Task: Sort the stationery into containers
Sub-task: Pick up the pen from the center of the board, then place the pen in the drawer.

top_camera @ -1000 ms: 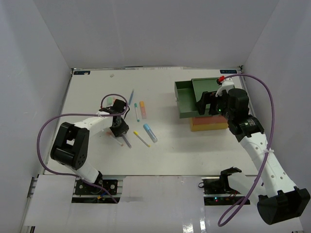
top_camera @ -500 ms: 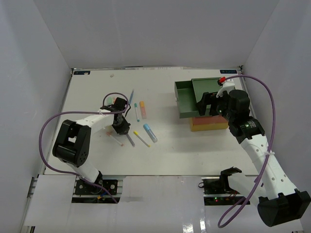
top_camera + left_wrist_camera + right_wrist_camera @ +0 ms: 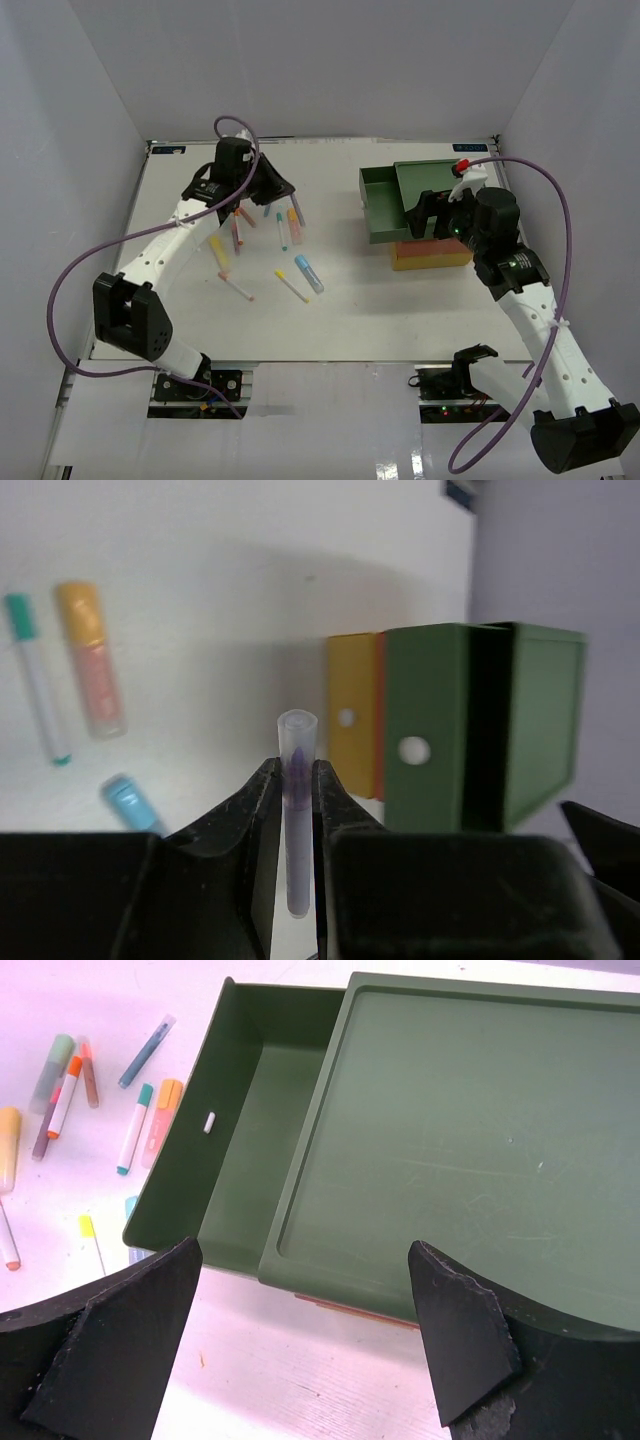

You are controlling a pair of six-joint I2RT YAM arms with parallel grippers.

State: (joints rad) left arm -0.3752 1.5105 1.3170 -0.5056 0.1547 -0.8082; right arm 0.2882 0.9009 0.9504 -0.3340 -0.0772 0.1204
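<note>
A thin pen (image 3: 297,735) with a clear cap and a purple core stuck out past the fingertips of my left hand (image 3: 296,780). That hand was closed tight on the pen and held it up off the worktop (image 3: 200,600). Ahead of that hand and a little to its right stood the drawer stack. The green drawer (image 3: 430,740) was slid out nearest me, with the red-orange drawer (image 3: 380,720) and the yellow drawer (image 3: 350,715) beneath it. Off to the hand's left, a teal-capped pen (image 3: 35,675), an orange marker (image 3: 90,655) and a blue marker (image 3: 130,805) lay on the worktop. My right hand (image 3: 290,1345) was spread wide and held nothing, hovering above the green drawer, whose open tray lay under its left finger.
</note>
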